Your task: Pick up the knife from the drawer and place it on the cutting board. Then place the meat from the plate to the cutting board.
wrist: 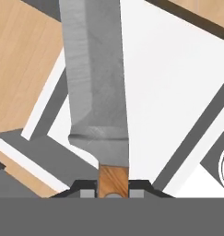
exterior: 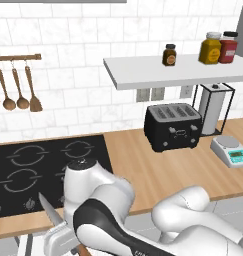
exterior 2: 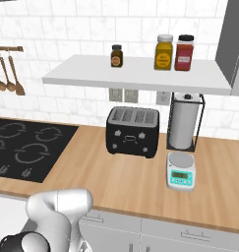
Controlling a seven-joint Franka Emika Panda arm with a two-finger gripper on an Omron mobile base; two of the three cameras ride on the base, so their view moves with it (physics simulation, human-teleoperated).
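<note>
One two-finger claw (wrist: 112, 190) clamped on the brown wooden handle of one kitchen knife (wrist: 96, 83), its long flat grey steel blade running straight out ahead of the fingertips over one pale white-walled drawer (wrist: 178, 92), smooth light wooden counter (exterior: 158, 165) beyond the claw.

Pincer (wrist: 112, 191) low by the base, jaws clamped tight.
</note>
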